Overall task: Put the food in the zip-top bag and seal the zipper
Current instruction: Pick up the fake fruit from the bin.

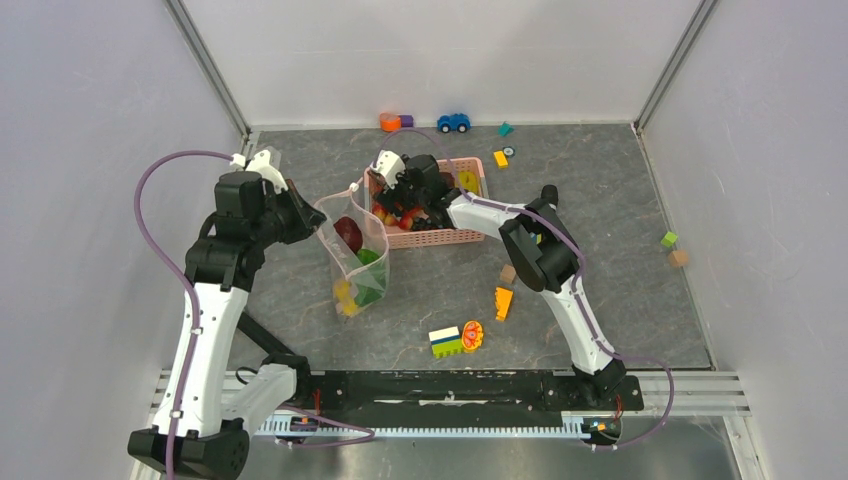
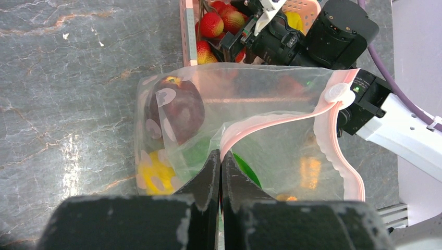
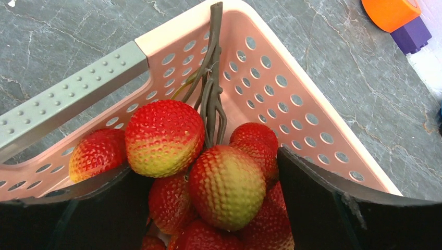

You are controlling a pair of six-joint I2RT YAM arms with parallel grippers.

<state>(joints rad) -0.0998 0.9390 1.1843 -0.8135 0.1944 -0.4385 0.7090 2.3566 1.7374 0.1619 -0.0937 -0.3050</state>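
Left gripper (image 2: 220, 159) is seen closed flat on the zipper (image 2: 271, 123) of the zip-top bag (image 2: 284, 151), and the bag is held up by this pink edge with its mouth open. This grip is shown clearly only by the left wrist view; in the top view the fingers are seen at the bag's edge. At least four pieces of food are counted inside the bag: one dark red apple (image 2: 174, 109), one yellow citrus (image 2: 156, 178), one green bok choy (image 2: 244, 169) and one orange piece. One white slider (image 2: 336, 92) is seen at the end of the zipper.

The right gripper (image 3: 208, 174) is lowered into one pink lattice basket (image 3: 292, 99). Its jaws are spread wide, one on each side of a bunch of lychees (image 3: 226, 187), and nothing is clamped between them. At least six lychees on one brown stem (image 3: 211, 88) are counted in the right wrist view; from the top they are seen only as small red spots.

In the top view it is shown that the bag hangs just beside the basket, and that one blue toy car (image 1: 453, 122) stands at the far wall.
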